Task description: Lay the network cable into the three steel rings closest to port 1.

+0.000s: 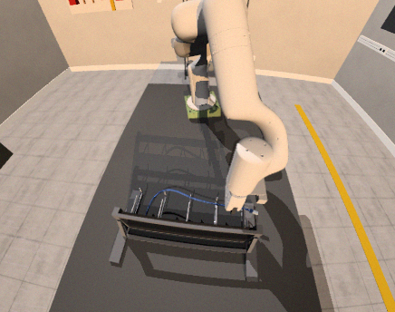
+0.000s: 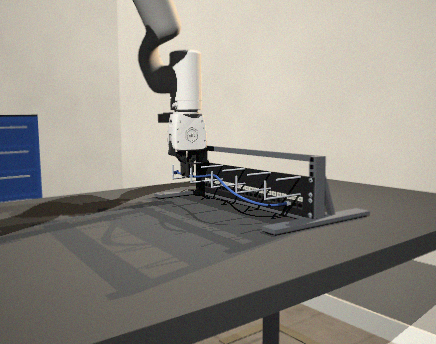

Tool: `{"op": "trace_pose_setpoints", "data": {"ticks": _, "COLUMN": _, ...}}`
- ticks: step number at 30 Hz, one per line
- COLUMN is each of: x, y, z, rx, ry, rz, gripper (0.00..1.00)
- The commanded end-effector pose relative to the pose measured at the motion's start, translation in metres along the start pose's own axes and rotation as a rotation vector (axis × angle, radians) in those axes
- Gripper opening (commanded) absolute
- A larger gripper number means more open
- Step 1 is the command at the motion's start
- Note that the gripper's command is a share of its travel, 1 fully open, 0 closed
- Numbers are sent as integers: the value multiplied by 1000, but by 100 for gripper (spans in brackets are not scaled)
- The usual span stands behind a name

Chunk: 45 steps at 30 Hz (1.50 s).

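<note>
A dark patch-panel rack (image 1: 185,229) stands on the table, with a row of steel rings (image 1: 188,209) sticking out from its port side. The blue network cable (image 1: 185,194) runs from the rack's left end in the top view, arches along the row of rings and ends at the right end. My gripper (image 2: 189,167) is at that end, low over the last ring, and is shut on the cable's free end. In the exterior view the cable (image 2: 239,195) sags from the fingers toward the rack's (image 2: 269,185) near end. I cannot tell whether the cable lies inside any ring.
The rack's top bar (image 2: 261,152) runs just behind the gripper, and its feet (image 2: 314,221) stick out onto the table. The arm's green base (image 1: 201,108) stands at the far end of the dark table. A blue cabinet (image 2: 14,157) stands beyond the table.
</note>
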<state>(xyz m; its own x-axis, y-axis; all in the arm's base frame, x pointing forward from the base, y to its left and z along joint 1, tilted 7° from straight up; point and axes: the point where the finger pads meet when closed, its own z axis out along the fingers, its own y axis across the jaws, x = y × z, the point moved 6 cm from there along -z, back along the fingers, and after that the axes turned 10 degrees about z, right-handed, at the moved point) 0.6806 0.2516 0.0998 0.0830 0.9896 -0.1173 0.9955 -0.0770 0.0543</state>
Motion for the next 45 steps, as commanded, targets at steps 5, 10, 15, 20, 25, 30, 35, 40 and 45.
{"op": "trace_pose_setpoints", "data": {"ticks": 5, "x": 0, "y": 1, "z": -1, "rx": -2, "ry": 1, "rz": 0, "gripper": 0}}
{"op": "trace_pose_setpoints", "data": {"ticks": 10, "x": 1, "y": 2, "z": -1, "rx": -2, "ry": 1, "rz": 0, "gripper": 0}}
{"op": "trace_pose_setpoints", "data": {"ticks": 15, "x": 1, "y": 6, "z": -1, "rx": -2, "ry": 1, "rz": 0, "gripper": 0}}
{"op": "trace_pose_setpoints", "data": {"ticks": 20, "x": 2, "y": 10, "z": -1, "rx": -2, "ry": 1, "rz": 0, "gripper": 0}}
{"op": "trace_pose_setpoints", "data": {"ticks": 25, "x": 3, "y": 17, "z": -1, "rx": -2, "ry": 1, "rz": 0, "gripper": 0}}
{"op": "trace_pose_setpoints", "data": {"ticks": 30, "x": 5, "y": 26, "z": -1, "rx": -2, "ry": 1, "rz": 0, "gripper": 0}}
{"op": "trace_pose_setpoints", "data": {"ticks": 35, "x": 6, "y": 33, "z": -1, "rx": -2, "ry": 1, "rz": 0, "gripper": 0}}
{"op": "trace_pose_setpoints", "data": {"ticks": 40, "x": 7, "y": 36, "z": -1, "rx": -2, "ry": 1, "rz": 0, "gripper": 0}}
{"op": "trace_pose_setpoints", "data": {"ticks": 45, "x": 7, "y": 39, "z": -1, "rx": -2, "ry": 1, "rz": 0, "gripper": 0}}
